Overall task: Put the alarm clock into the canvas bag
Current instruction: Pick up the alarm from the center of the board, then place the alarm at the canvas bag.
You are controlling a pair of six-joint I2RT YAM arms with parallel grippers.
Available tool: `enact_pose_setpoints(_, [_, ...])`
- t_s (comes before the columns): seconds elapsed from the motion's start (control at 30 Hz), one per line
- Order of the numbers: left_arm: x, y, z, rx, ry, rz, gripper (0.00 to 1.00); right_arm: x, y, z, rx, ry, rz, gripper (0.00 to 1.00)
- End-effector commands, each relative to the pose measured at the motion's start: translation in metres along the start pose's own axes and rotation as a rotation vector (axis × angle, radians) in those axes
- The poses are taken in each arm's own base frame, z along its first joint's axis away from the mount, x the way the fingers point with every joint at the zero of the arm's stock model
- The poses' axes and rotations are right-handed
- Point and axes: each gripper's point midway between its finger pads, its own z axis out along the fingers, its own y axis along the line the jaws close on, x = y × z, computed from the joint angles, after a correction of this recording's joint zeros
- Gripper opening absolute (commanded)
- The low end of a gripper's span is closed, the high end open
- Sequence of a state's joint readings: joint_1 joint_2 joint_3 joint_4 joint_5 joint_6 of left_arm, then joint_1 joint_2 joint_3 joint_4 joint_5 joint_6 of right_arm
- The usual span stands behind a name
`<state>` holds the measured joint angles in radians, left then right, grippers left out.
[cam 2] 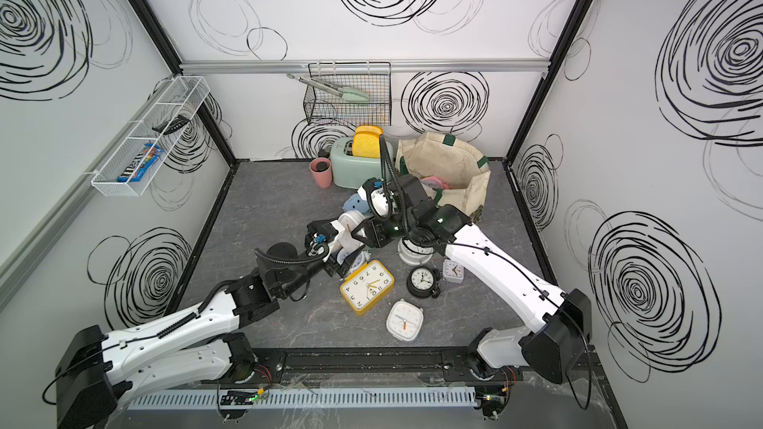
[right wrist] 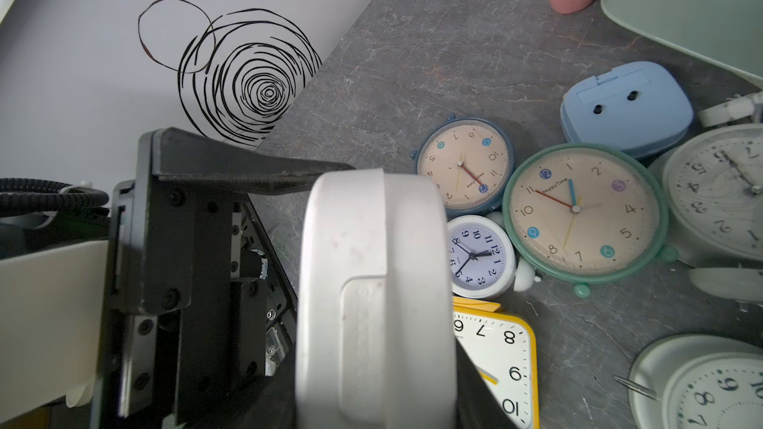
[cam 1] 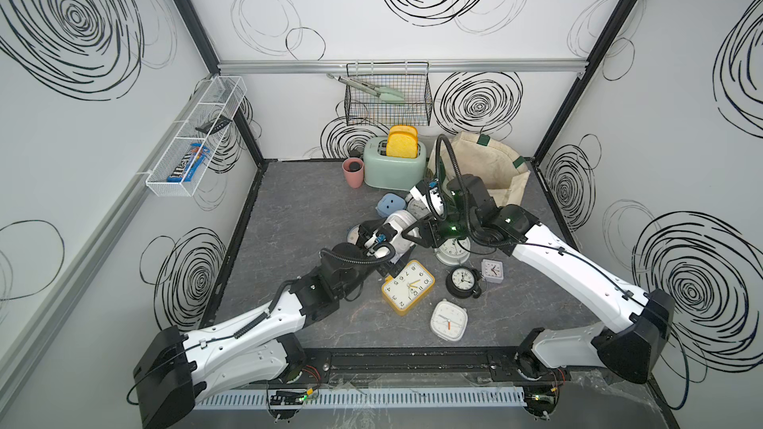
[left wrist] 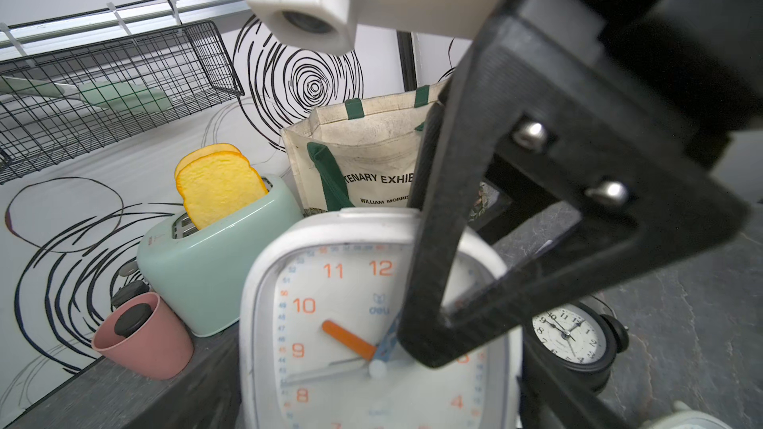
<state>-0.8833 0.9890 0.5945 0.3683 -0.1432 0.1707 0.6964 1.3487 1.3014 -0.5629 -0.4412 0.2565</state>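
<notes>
The white alarm clock (right wrist: 373,282) fills the right wrist view edge-on, held up off the worktop (cam 1: 305,216) above the other clocks (right wrist: 578,208) huddled there. The right gripper (left wrist: 425,344) is clamped across it, one finger laid over the orange-numbered face. The left gripper (cam 1: 388,243) stands wide astride the same clock, one finger (right wrist: 256,173) meeting its edge (whether it bears on the clock or merely brackets it, I cannot tell). I judge this a hand-over in mid-air, from the left arm to the right.

The canvas bag (cam 1: 487,163) stands open-mouthed at the back of the worktop, just beside the toaster (cam 1: 394,169), on the right arm's side. Next, the left jaws should draw clear without dragging the clock. Then the right arm carries it over the bag's rim, lowers it inside and lets go.
</notes>
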Motion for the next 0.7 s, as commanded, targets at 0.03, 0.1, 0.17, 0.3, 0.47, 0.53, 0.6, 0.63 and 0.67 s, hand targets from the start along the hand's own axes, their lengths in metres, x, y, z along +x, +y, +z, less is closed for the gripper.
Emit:
enact_pose_setpoints(0.03, [-0.045, -0.003, -0.018, 0.052, -0.155, -0.058, 0.96, -0.017, -0.077, -0.023, 0.239, -0.098, -0.005, 0.01])
enact_pose_setpoints(0.1, [-0.048, -0.006, -0.021, 0.071, -0.168, -0.062, 0.96, -0.021, -0.085, -0.030, 0.239, -0.115, 0.016, 0.01])
enact_pose_setpoints(0.17, [-0.051, -0.006, -0.024, 0.080, -0.178, -0.075, 0.96, -0.028, -0.085, -0.035, 0.243, -0.140, 0.007, 0.00])
enact_pose_setpoints(0.3, [-0.057, -0.003, -0.031, 0.070, -0.205, -0.090, 0.96, -0.047, -0.084, -0.050, 0.251, -0.193, 0.002, 0.00])
enact_pose_setpoints(0.47, [-0.060, 0.008, -0.033, 0.016, -0.206, -0.097, 0.96, -0.088, -0.099, -0.091, 0.354, -0.348, 0.032, 0.01])
enact_pose_setpoints(0.53, [-0.059, 0.009, -0.033, 0.010, -0.205, -0.105, 0.96, -0.102, -0.119, -0.113, 0.429, -0.413, 0.080, 0.01])
enact_pose_setpoints(0.6, [-0.060, 0.009, -0.034, 0.009, -0.205, -0.118, 0.96, -0.111, -0.145, -0.135, 0.499, -0.471, 0.136, 0.03])
enact_pose_setpoints(0.63, [-0.061, 0.009, -0.035, 0.013, -0.206, -0.124, 0.96, -0.114, -0.162, -0.146, 0.540, -0.492, 0.168, 0.03])
enact_pose_setpoints(0.67, [-0.060, 0.008, -0.035, 0.017, -0.203, -0.129, 0.96, -0.115, -0.179, -0.155, 0.580, -0.501, 0.204, 0.03])
